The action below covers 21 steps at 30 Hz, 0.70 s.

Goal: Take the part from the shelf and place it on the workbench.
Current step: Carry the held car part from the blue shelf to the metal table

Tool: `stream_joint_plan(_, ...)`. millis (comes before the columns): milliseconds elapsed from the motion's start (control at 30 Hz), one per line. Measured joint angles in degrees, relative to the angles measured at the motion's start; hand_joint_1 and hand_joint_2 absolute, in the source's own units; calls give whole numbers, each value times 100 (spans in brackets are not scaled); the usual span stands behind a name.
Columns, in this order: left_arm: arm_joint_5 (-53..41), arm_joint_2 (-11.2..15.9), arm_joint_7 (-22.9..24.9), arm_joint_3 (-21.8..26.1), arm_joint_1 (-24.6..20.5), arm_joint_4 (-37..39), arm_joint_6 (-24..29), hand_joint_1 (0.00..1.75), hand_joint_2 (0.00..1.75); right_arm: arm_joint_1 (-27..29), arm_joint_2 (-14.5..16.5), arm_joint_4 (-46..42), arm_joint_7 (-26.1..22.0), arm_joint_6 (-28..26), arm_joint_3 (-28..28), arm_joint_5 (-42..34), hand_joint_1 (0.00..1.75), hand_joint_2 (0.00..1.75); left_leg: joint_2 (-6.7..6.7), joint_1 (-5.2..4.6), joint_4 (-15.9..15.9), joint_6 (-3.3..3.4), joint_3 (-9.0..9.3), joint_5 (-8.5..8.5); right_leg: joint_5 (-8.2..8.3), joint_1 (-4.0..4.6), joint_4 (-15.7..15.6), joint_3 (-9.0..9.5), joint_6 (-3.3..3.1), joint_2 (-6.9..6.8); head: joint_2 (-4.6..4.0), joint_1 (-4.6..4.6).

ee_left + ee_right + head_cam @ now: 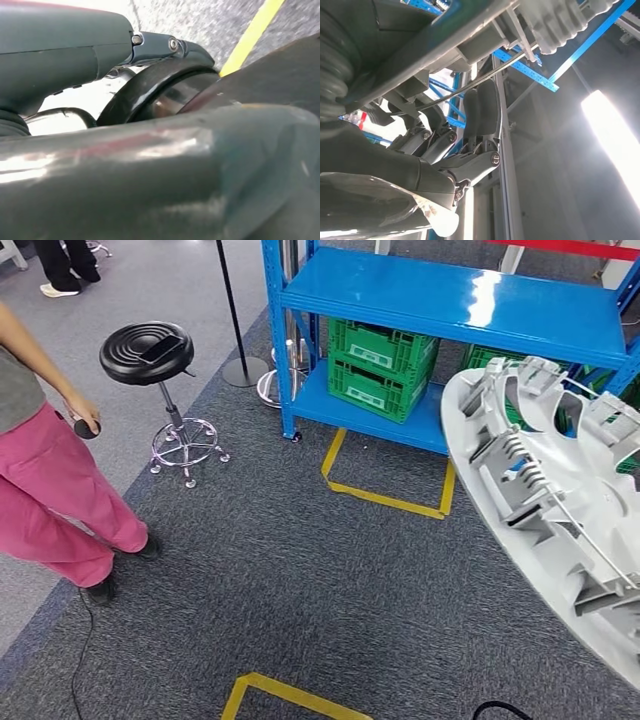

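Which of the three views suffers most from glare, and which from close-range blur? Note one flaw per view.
Head view: sharp overall, a white sheen on the blue shelf. Left wrist view: dark, shiny surfaces so close they are soft and blurred; only a yellow floor line reads clearly. Right wrist view: worst glare, a blown-out bright patch beside the right hand, which is dim against it.

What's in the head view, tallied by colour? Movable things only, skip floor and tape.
Green crates: 2 stacked, plus green behind the part, count unclear
Blue shelf: 1
Black stool: 1
White part: 1
Black post base: 1
Total: 6 sure
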Motion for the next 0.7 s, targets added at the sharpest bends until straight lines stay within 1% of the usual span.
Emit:
stream_joint_plan(33, 0, 1, 5, 2, 5, 0, -2, 0, 0, 6, 0, 5, -4, 0, 14, -9, 175, 175, 20, 18, -43, 30, 5, 34, -85, 1, 112, -69, 14, 17, 0, 9)
stream_joint_plan(67, -1, 1, 8, 2, 12, 0, 4, 0, 0, 12, 0, 10, -7, 0, 25, -16, 175, 175, 46, 36, -78, 52, 3, 61, -231, 0, 351, -195, 24, 35, 0, 20)
stream_joint_plan(133, -3, 5, 7, 3, 30, 0, 20, 0, 0, 27, 0, 22, -11, 0, 36, -28, 175, 175, 103, 36, -80, 67, -23, 72, -582, -6, 1111, -562, 50, 56, 0, 36)
stream_joint_plan(167, -3, 8, 7, 3, 39, 0, 24, 0, 0, 40, 0, 31, -12, 0, 42, -33, 175, 175, 137, 36, -76, 66, -29, 71, -681, -11, 1446, -725, 64, 58, 0, 37)
stream_joint_plan(200, -3, 11, 7, 4, 46, 0, 24, 0, 0, 52, 0, 39, -12, 0, 47, -35, 175, 175, 172, 39, -72, 59, -29, 67, -675, -17, 1602, -804, 76, 55, 0, 36)
stream_joint_plan(233, -3, 14, 7, 4, 51, 0, 24, 0, 0, 61, 0, 48, -12, 0, 49, -36, 175, 175, 206, 46, -62, 44, -26, 56, -556, -25, 1520, -772, 87, 45, 0, 36)
stream_joint_plan(267, -3, 15, 7, 5, 52, 0, 24, 0, 0, 66, 0, 54, -12, 0, 51, -36, 175, 175, 240, 59, -42, 19, -20, 37, -347, -36, 1209, -628, 96, 10, 0, 36)
stream_joint_plan(300, -3, 23, 7, 6, 53, 2, 24, 0, 0, 65, 0, 58, -13, 0, 52, -37, 175, 175, 270, 67, -12, -19, -16, 8, -174, -38, 818, -439, 112, -89, 0, 37)
stream_joint_plan(333, -4, 33, 7, 8, 55, 6, 24, 0, 0, 61, 0, 63, -14, 0, 55, -38, 175, 175, 302, 58, 36, -61, -22, -30, -55, -28, 463, -262, 105, -212, 0, 55)
stream_joint_plan(367, -4, 44, 7, 10, 59, 10, 23, 0, 0, 58, 0, 69, -16, 0, 60, -39, 175, 175, 336, 40, 77, -98, -31, -61, -7, -17, 231, -151, 74, -305, 0, 64)
stream_joint_plan(400, -4, 54, 6, 13, 63, 15, 22, 0, 0, 58, 1, 74, -16, 0, 66, -40, 175, 175, 374, 15, 107, -125, -38, -84, -30, -1, 153, -115, 33, -364, 0, 61)
stream_joint_plan(433, -4, 59, 6, 15, 65, 17, 21, 0, 0, 60, 1, 80, -15, 0, 72, -40, 175, 175, 422, -3, 126, -143, -44, -99, -40, 9, 152, -123, -24, -339, 0, 59)
stream_joint_plan(467, -3, 62, 5, 16, 66, 17, 20, 0, 0, 65, 2, 84, -14, 0, 76, -38, 175, 175, 469, -4, 131, -159, -40, -113, -41, 5, 171, -147, -73, -272, 0, 38)
stream_joint_plan(500, -3, 65, 4, 19, 65, 17, 19, 0, 0, 67, 4, 86, -14, 0, 80, -34, 175, 175, 444, 8, 164, -184, -41, -159, -36, 2, 177, -159, -111, -214, 0, 19)
stream_joint_plan(533, -4, 68, 4, 20, 63, 17, 18, 0, 0, 67, 7, 89, -15, 0, 86, -30, 175, 175, 365, 24, 278, -213, -78, -260, -29, -2, 176, -168, -150, -151, 0, 10)
stream_joint_plan(567, -4, 69, 3, 21, 59, 17, 19, 0, 0, 65, 10, 90, -16, 0, 92, -27, 175, 175, 258, 40, 504, -242, -164, -418, -18, -8, 172, -174, -186, -94, 0, -3)
stream_joint_plan(600, -5, 71, 0, 22, 49, 17, 20, 0, 0, 64, 12, 90, -17, 0, 99, -25, 175, 175, 137, 52, 839, -264, -300, -615, -9, -6, 172, -182, -212, -38, 0, -13)
stream_joint_plan(633, -5, 72, -3, 22, 33, 17, 21, 0, 0, 65, 13, 91, -16, 0, 103, -25, 175, 175, 77, 55, 1236, -272, -466, -809, -3, -1, 172, -190, -230, 19, 0, -16)
stream_joint_plan(667, -5, 74, -5, 23, 16, 17, 22, 0, 0, 65, 13, 92, -16, 0, 104, -25, 175, 175, 57, 55, 1581, -271, -608, -940, 1, 6, 173, -195, -241, 82, 0, -16)
stream_joint_plan(700, -4, 74, -8, 24, 2, 17, 22, 0, 0, 66, 13, 94, -16, 0, 105, -25, 175, 175, 48, 53, 1772, -259, -682, -964, 6, 15, 173, -196, -248, 154, 0, -16)
